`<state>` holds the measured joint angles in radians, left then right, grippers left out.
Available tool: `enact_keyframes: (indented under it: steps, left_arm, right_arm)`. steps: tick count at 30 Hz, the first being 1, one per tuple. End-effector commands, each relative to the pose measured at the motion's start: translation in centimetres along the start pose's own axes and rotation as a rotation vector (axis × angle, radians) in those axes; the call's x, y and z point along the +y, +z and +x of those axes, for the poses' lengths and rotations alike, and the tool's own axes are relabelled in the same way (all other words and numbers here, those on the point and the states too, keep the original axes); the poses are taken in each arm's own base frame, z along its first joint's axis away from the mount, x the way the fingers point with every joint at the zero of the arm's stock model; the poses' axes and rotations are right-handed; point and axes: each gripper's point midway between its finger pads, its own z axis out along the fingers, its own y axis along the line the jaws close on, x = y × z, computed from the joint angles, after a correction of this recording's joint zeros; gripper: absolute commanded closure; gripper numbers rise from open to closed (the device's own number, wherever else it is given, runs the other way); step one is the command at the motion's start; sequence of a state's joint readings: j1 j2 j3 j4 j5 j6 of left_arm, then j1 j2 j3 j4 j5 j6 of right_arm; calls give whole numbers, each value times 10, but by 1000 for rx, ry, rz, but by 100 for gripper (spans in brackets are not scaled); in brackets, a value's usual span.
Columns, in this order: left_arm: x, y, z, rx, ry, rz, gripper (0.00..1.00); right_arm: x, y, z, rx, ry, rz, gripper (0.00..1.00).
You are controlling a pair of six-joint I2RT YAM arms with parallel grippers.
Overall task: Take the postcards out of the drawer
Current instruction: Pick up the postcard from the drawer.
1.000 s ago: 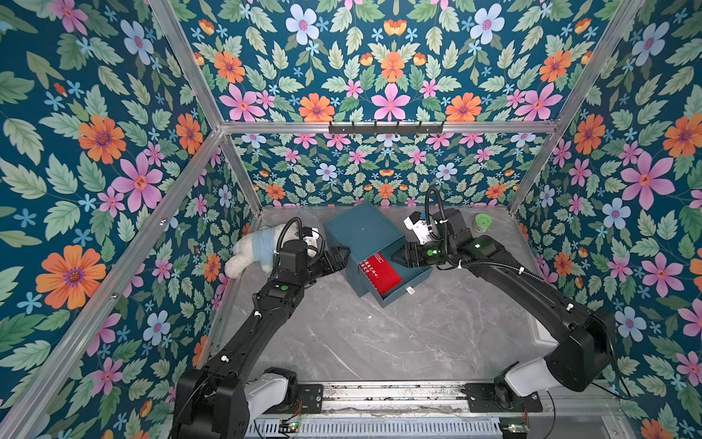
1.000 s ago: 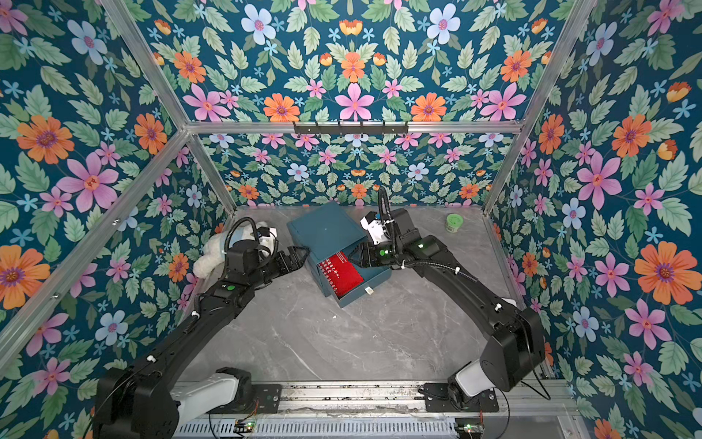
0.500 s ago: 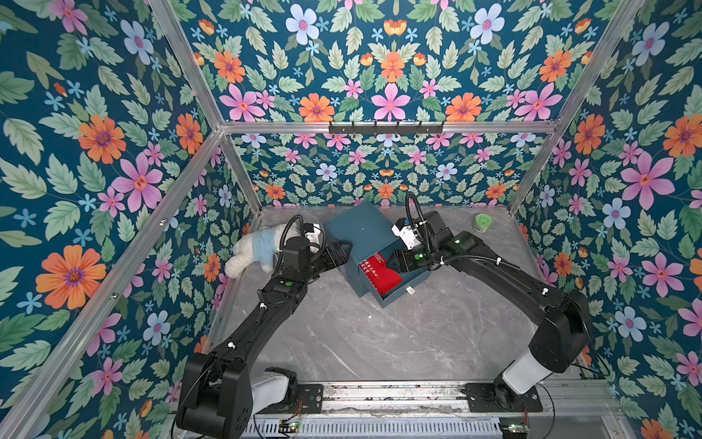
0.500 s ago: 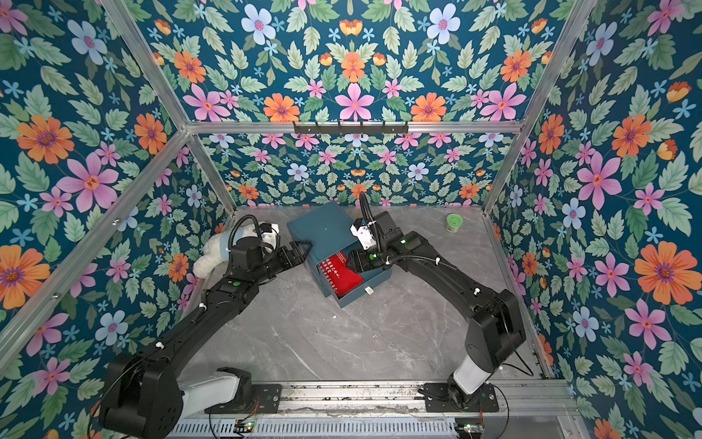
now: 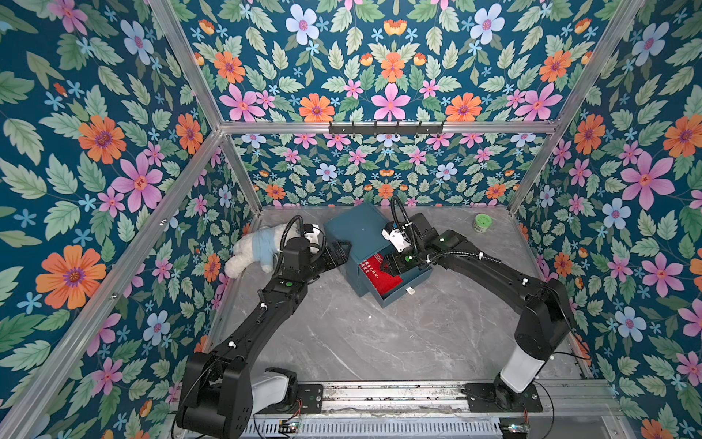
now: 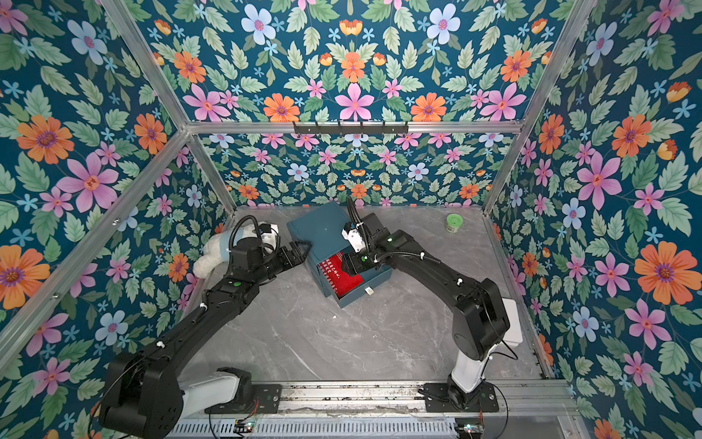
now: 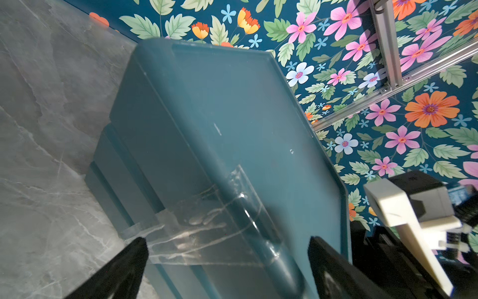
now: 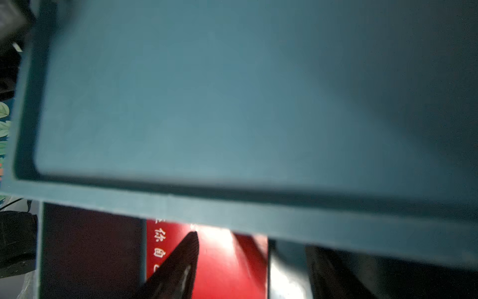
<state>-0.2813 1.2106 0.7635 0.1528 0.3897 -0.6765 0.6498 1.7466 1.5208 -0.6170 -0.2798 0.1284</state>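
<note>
1. Squarely at the middle of both top views, a teal cabinet sits on the grey marbled table. Its drawer stands open toward the lower right of the frame.
2. A red postcard with white lettering lies flat inside the open drawer, its upper end running under the cabinet's top.
3. The right gripper reaches in from the right of the frame and hangs inside the drawer, just over the card. The right wrist view shows its 2 fingers spread apart, with the red card showing between them. Whether a fingertip touches the card cannot be told.
4. The left gripper sits at the cabinet's left side with its jaws spread wide. In the left wrist view its 2 black fingers straddle a teal edge of the cabinet, near a strip of clear tape. Contact with the cabinet cannot be told.
5. A white plush toy lies at the table's left edge against the floral wall, just behind the left arm.
6. A small green jar stands in the table's upper right corner, well apart from both arms.
</note>
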Motion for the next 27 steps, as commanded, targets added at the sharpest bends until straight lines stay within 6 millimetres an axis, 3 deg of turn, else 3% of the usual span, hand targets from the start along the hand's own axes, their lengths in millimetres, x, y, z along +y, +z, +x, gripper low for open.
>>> enact_keyframes:
  steps: [1, 10, 17, 18, 27]
  left_arm:
    - [-6, -1, -9, -34, 9, 20, 0]
    - [-4, 0, -8, -36, 2, 19, 0]
    - [-5, 0, -8, -36, 0, 25, 0]
    - [-6, 0, -8, -34, -2, 27, 0]
    - [-6, -1, -7, -36, -6, 32, 0]
  right_arm:
    - [11, 4, 15, 55, 20, -60, 32]
    - [47, -8, 10, 15, 124, -268, 33]
    - [59, -21, -1, -26, 192, -383, 34]
    - [65, -37, -7, -62, 194, -422, 34]
    - [70, -53, -18, -130, 277, -555, 37]
